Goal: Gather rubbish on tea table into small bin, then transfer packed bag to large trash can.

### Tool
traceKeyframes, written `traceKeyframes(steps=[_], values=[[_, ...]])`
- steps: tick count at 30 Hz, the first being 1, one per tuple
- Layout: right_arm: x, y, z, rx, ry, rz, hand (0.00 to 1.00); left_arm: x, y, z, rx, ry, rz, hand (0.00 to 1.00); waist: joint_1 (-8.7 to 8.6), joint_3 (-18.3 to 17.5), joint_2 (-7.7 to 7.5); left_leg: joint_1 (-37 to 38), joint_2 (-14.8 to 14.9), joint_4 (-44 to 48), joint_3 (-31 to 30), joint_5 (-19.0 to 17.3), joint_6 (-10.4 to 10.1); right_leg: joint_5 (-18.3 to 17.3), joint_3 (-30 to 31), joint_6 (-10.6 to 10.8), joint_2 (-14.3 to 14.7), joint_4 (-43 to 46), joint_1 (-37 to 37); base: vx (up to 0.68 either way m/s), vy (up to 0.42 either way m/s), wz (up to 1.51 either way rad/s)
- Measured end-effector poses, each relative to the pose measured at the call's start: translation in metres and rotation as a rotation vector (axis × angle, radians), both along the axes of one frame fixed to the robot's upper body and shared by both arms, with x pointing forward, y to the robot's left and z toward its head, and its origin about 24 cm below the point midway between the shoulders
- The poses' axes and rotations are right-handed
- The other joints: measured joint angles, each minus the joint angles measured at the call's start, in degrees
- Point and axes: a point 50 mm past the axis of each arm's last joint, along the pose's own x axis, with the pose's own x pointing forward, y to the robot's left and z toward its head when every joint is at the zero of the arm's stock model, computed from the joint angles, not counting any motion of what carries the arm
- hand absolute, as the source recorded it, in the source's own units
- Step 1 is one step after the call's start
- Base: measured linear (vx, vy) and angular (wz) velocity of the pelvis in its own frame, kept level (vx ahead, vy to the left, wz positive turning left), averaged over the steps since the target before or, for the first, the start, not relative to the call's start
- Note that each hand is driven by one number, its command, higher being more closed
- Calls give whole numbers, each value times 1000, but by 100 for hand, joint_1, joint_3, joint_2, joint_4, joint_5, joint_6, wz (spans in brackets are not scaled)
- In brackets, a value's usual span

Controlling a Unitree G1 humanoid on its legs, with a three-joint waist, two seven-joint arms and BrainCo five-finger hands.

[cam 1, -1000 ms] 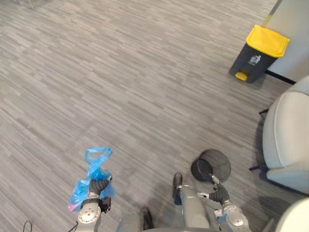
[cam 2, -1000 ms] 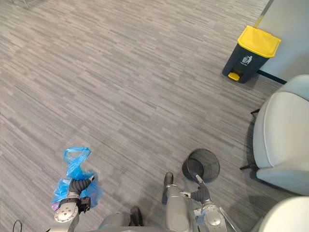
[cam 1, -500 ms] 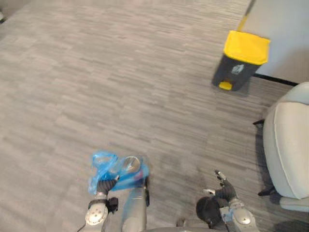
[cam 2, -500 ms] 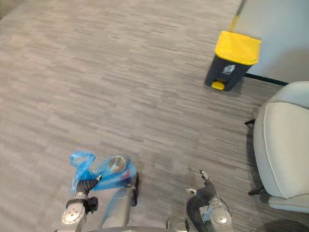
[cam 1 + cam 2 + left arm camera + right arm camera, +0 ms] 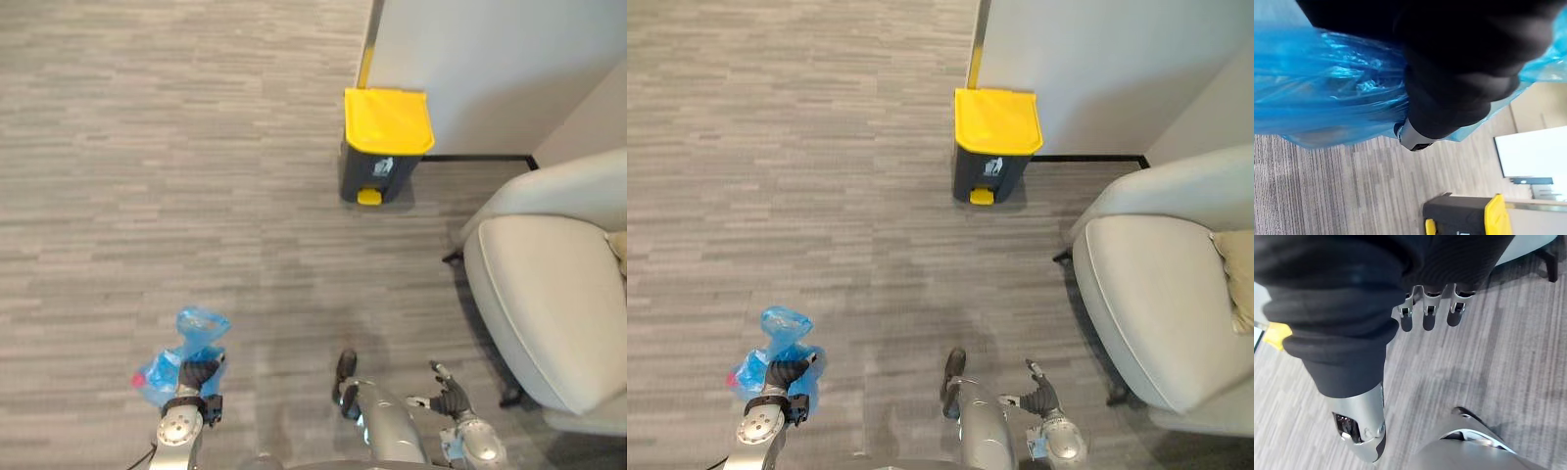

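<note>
Down at my left side, low over the grey floor [image 5: 147, 147], my left hand [image 5: 199, 375] is closed on the blue bag [image 5: 199, 328]. My fingers are curled tight round its gathered neck. The loose top of the bag stands up above my hand and the fuller part bulges out beside and below it, with a spot of red showing through the plastic at its outer edge. From my left wrist the crumpled blue film [image 5: 1327, 93] lies pressed right against the dark cover of my hand [image 5: 1459, 83], clear of the floor beneath it. At my right side my right hand [image 5: 449, 399] hangs with nothing in it. Its fingers [image 5: 1429, 316] are straight and a little apart, and the thumb stands off from them over bare floor. Ahead of me, well apart from the bag, the trash can [image 5: 384, 142] stands on the floor just in front of a white wall [image 5: 490, 69]. Its body is dark, its yellow lid [image 5: 389, 119] is down flat, and a small yellow pedal [image 5: 369, 197] sticks out at its foot on the side facing me. A pale armchair [image 5: 549, 304] sits to my right, near the can and close beside my right hand.
</note>
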Motion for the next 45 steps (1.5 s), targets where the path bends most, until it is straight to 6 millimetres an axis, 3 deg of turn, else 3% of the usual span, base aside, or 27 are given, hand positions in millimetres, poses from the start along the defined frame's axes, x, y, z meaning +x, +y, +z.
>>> traceKeyframes(steps=[1,2,4,7,8,10,11,12,14,16,17,18,21,24,25,26,27,28,29,31,33,34,35,38,39,42,45], values=[[5,0,3,-2,-16,7,0,-1,-3,-1,-12,1,2,100,46,58,61,-491,258,1321,-145,643,194,-146,120,-46,233,-217,333,731,-255,-69],[8,1,4,-1,-24,12,0,0,-6,-2,-23,1,1,100,104,120,98,-890,401,2336,-341,667,295,-180,218,-84,425,-465,695,575,-166,-67],[13,5,5,10,-39,12,0,1,-9,-2,-29,-4,-5,100,220,260,-24,-1519,400,3440,-501,39,482,-217,495,-138,659,-962,1470,460,-58,-73],[17,4,9,-3,-64,6,0,0,-13,-3,-37,-5,-21,100,475,296,-188,-2536,-50,2626,-485,-276,864,-382,1093,-67,704,-1545,2205,491,20,-86],[19,2,10,-9,-66,7,0,0,-13,-3,-37,-5,-20,100,539,333,-187,-2791,-202,2088,-584,-274,864,-451,1273,-19,707,-1640,2364,520,134,-116],[23,1,12,-13,-77,3,0,-2,-13,-3,-41,-4,-11,100,644,352,-138,-2905,-501,353,-982,-28,542,-579,1638,157,696,-1700,2553,386,162,-107],[18,-2,9,-19,-59,-3,0,-5,-14,-4,-46,1,-5,100,687,303,-52,-2882,-537,-381,-1206,604,615,-794,1878,305,747,-1603,2644,486,255,-110],[18,3,7,-6,-53,-4,0,-11,-10,-6,-38,15,10,100,776,210,-146,-2792,-616,-306,-1123,853,981,-1019,2082,456,623,-1398,2643,505,269,-91],[13,3,6,-6,-47,-6,0,-7,-10,-2,-39,-11,10,100,750,128,-290,-2783,-752,-149,-925,482,1100,-1220,2158,763,400,-997,2508,601,263,-52],[15,5,6,-2,-50,-4,0,-6,-13,0,-44,-21,7,100,755,136,-321,-2474,-859,8,-664,53,1253,-1346,2145,1421,138,644,1963,616,254,-47],[14,9,5,7,-48,-2,0,-8,-12,-1,-38,-11,1,100,632,152,-318,-2083,-945,-18,-592,-147,1363,-1233,1988,2027,-97,1846,1585,491,168,-11],[14,14,4,16,-47,5,0,-9,-11,-1,-27,-4,-12,100,530,157,-301,-1720,-965,-37,-551,-303,1411,-1266,1772,1802,-288,2466,1387,487,138,-11],[17,26,4,35,-56,42,0,-7,-8,3,-14,-21,-10,100,510,149,-304,-1204,-927,-237,-505,-331,1405,-1488,1302,1373,-495,2453,849,413,41,-14],[17,25,3,36,-52,38,0,5,-9,11,-12,-67,-17,100,495,189,-220,-793,-753,-625,-668,-338,1363,-1274,1026,1105,-238,797,396,442,-37,22],[15,24,1,35,-39,32,0,7,-9,11,-12,-73,-18,100,487,207,-189,-636,-728,-704,-793,-335,1218,-737,1104,1031,-75,-177,355,483,-114,47],[9,22,-1,30,-20,26,0,7,-8,11,-11,-69,-12,100,492,158,-286,-462,-735,-695,-883,-425,976,92,1264,969,17,-1026,457,511,-142,55],[3,20,-4,26,-3,20,0,6,-7,9,-11,-63,-7,100,480,155,-283,-367,-736,-674,-1011,-499,865,699,1387,959,45,-1159,553,514,-154,57],[0,12,-7,6,24,-1,0,6,-13,5,-33,-49,0,100,504,155,-63,-321,-561,-576,-1281,-566,732,820,1334,737,142,-916,629,457,-140,60],[2,10,-5,8,10,-21,0,7,-13,6,-32,-57,-3,100,475,156,-70,-369,-561,-437,-1389,-420,525,456,1301,777,64,-630,617,425,-140,56],[1,7,-3,5,-1,-41,0,7,-16,5,-45,-57,-2,100,431,143,-42,-381,-511,-7,-1456,-198,436,-31,1002,722,-77,-244,824,467,-193,78],[-1,10,-1,18,-16,-46,0,8,-22,5,-67,-64,4,100,389,158,-66,-995,-255,1522,-1203,330,418,-266,695,711,-137,-430,1369,352,-141,87],[0,11,0,21,-23,-47,0,8,-24,5,-73,-64,2,100,439,166,-82,-1177,-85,1913,-1046,230,498,-282,656,707,-122,-543,1522,291,-65,52],[3,15,2,36,-43,-58,0,11,-31,5,-84,-66,-22,100,522,177,-113,-1614,217,2318,-529,-198,664,-283,560,705,-110,-822,1851,274,-41,31],[7,12,3,41,-62,-101,0,12,-38,3,-93,-56,-54,100,531,144,-98,-1997,229,866,-76,-289,732,-272,433,758,-157,-1032,2065,245,72,16],[5,9,0,35,-47,-110,0,10,-39,1,-97,-46,-55,100,519,94,20,-2019,247,-97,-23,294,775,-337,438,920,-65,-1037,2079,144,124,-8],[-9,14,-11,54,16,-128,0,8,-34,-3,-81,-18,-56,100,517,35,-229,-1798,-99,-347,111,315,827,-375,643,1097,-300,-1173,2153,176,120,1],[-12,14,-15,55,40,-131,0,7,-31,-4,-71,-11,-57,100,499,25,-209,-1686,-257,-449,167,314,828,-352,776,1173,-415,-1318,2245,96,75,-9]])
